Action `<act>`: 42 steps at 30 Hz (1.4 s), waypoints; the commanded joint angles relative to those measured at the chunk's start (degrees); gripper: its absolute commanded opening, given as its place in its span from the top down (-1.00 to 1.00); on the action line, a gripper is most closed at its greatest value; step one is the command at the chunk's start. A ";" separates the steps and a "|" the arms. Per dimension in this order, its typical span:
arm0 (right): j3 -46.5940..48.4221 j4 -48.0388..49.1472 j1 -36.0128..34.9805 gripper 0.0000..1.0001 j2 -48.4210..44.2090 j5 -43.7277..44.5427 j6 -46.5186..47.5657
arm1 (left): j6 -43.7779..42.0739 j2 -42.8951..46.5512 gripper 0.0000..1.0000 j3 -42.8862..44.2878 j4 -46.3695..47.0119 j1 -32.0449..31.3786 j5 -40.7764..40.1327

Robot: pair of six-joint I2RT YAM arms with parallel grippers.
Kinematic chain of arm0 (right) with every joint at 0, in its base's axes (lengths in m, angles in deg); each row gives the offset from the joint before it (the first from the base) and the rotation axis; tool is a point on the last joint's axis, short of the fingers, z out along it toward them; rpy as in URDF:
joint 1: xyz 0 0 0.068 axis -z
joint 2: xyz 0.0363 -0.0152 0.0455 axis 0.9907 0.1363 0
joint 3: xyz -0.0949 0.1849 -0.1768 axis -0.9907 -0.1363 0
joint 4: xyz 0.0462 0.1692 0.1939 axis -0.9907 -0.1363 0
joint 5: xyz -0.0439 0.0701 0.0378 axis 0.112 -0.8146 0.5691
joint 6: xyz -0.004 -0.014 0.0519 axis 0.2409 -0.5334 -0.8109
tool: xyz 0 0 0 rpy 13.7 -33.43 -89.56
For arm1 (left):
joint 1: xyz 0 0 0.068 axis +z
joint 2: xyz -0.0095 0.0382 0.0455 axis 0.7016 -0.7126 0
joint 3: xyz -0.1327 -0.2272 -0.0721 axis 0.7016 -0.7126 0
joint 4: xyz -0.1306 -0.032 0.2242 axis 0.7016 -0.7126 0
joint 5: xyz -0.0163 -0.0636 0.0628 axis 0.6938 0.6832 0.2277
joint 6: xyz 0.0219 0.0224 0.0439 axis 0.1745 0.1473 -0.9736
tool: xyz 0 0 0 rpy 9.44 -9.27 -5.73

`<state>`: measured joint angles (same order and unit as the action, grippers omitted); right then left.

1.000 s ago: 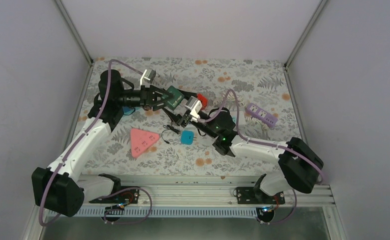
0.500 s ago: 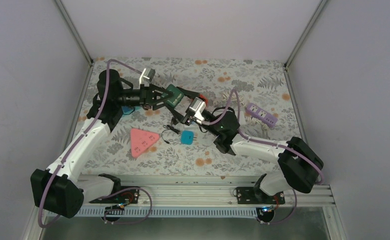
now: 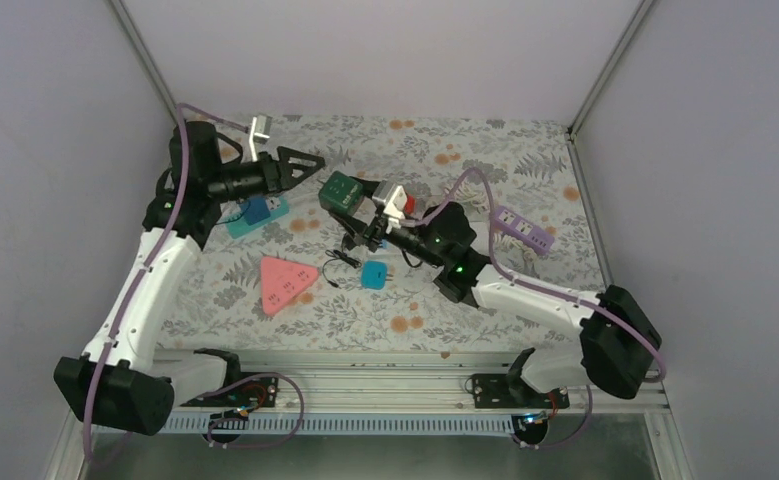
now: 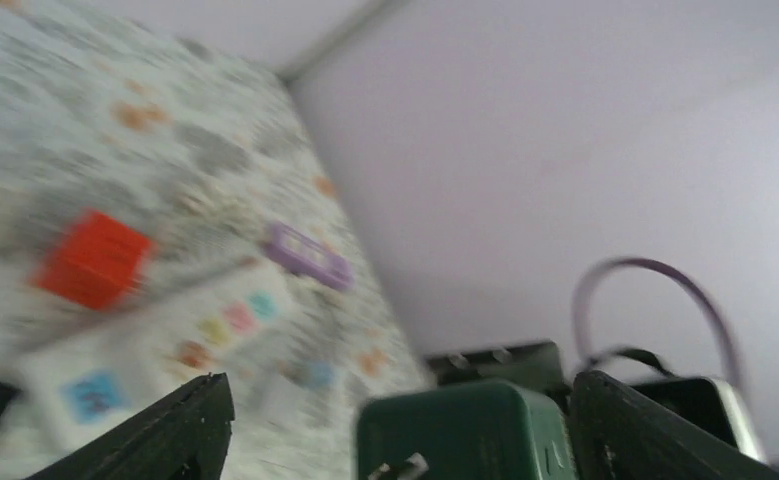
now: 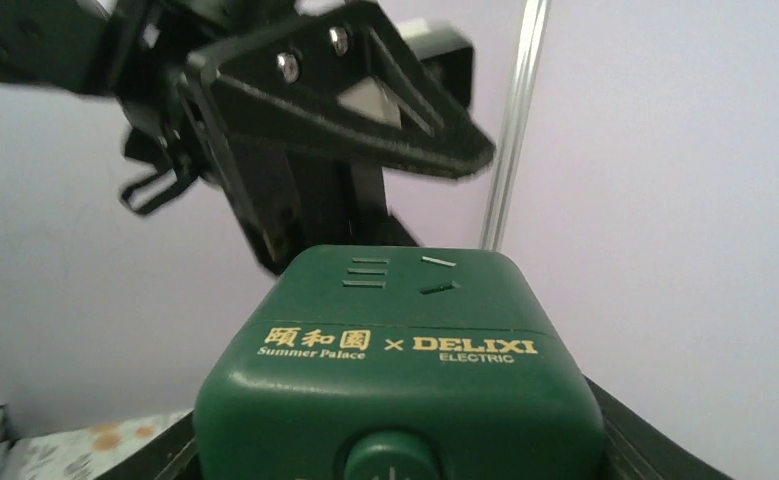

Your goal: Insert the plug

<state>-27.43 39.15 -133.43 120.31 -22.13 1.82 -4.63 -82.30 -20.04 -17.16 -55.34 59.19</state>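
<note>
Floral table | left pincer released, withdrew open | right pincer grips green cube

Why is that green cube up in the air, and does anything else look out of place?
Nothing looks spilled or broken. The green cube is off the table only because the right gripper grips it, tilted. The left gripper stands open, apart from it. A black cable lies loosely kinked below.
</note>
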 commanded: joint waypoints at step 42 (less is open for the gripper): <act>48.75 -83.93 -8.56 0.11 38.32 0.01 -26.07 | -27.02 25.05 -1.00 -7.55 -10.64 1.80 -68.13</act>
<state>18.73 -42.27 -142.09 157.21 -23.82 -23.40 -30.81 -57.45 -27.25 -28.85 -53.70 -9.28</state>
